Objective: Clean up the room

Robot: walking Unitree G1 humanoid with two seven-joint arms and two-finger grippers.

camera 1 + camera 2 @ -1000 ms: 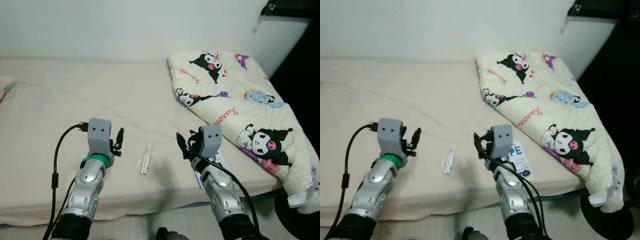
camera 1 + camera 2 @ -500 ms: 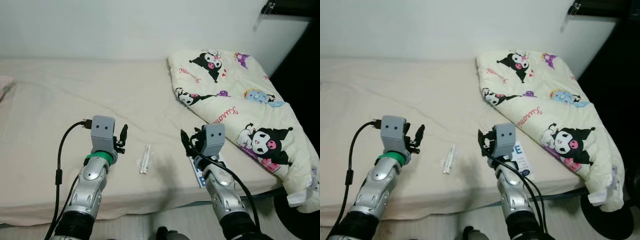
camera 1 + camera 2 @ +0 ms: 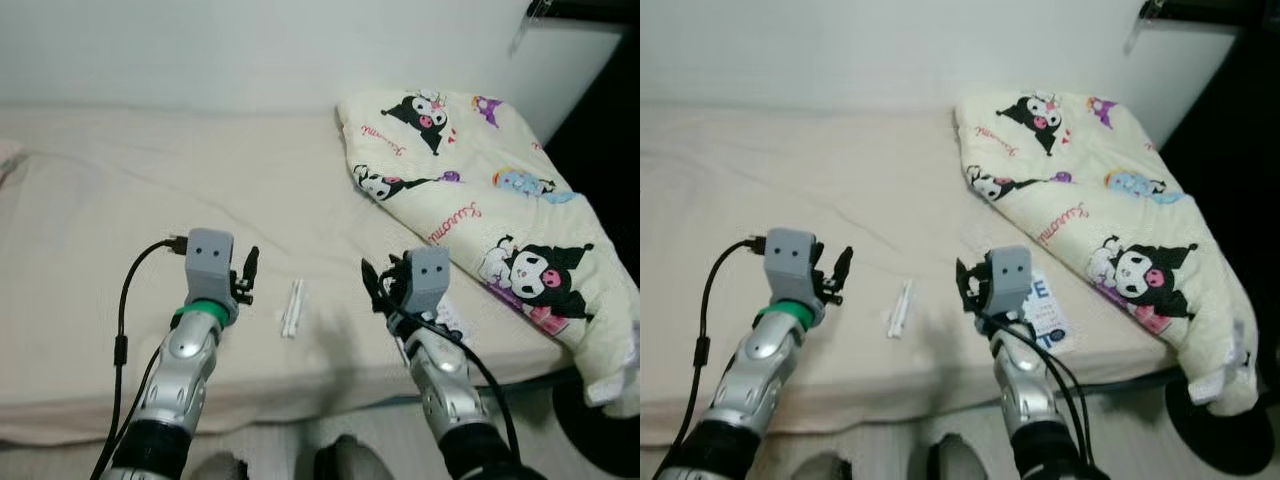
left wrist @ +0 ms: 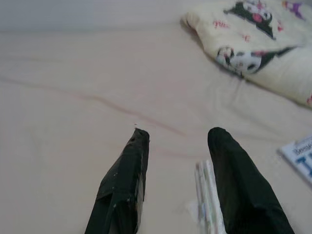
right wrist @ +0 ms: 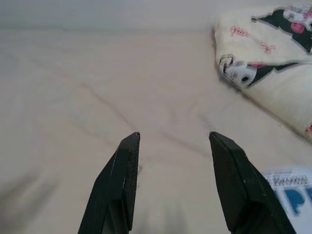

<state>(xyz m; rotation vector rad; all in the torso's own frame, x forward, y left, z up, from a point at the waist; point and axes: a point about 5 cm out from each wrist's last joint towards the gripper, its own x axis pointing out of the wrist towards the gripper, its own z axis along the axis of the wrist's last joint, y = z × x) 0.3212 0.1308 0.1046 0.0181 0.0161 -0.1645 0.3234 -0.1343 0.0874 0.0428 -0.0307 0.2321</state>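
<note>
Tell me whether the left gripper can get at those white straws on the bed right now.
Probably yes. The left gripper is open and hovers well above and to the left of the white straws, which lie flat on the bare bed sheet with nothing between them. The thin straws lying flat may be fiddly to pinch.

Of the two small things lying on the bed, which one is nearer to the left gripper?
The white stick packet, lying between the two grippers. The blue-and-white booklet lies farther over, beside the right gripper, not by the left gripper.

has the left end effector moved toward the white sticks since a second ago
Yes. The left end effector now sits closer to the white sticks on the bed than a second ago, having shifted to the robot's right.
</note>
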